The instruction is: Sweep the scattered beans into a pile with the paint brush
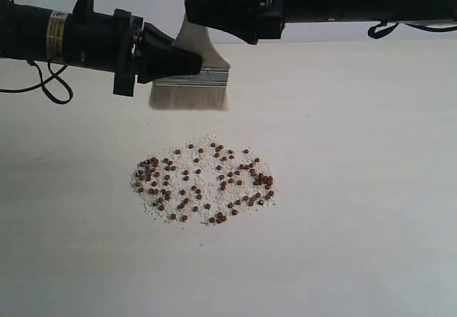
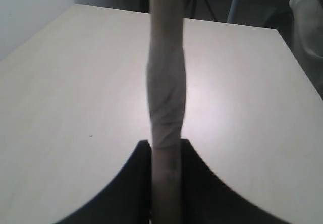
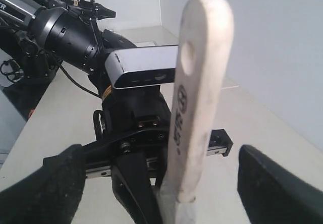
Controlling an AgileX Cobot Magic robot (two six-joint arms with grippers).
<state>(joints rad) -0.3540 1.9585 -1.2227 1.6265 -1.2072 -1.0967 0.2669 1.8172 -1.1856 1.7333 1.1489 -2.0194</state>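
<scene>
Wooden paint brush [image 1: 190, 87] poised behind the beans [image 1: 187, 201]

Handle pinched tight near the ferrule by left gripper [image 2: 165, 151]. The right gripper [image 3: 161, 181] gapes wide around the handle's end, fingers clear of the wood. Bristles point down, just behind the beans, apart from them. Beans lie in a loose oval on the counter [image 1: 357, 188], mixed with whitish crumbs [image 1: 207, 177].

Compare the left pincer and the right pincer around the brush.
The left pincer is shut on the paint brush, while the right pincer is open, its fingers clear of the handle. The left pincer grips low, by the ferrule; the right pincer sits higher, flanking the handle. Both are black.
</scene>
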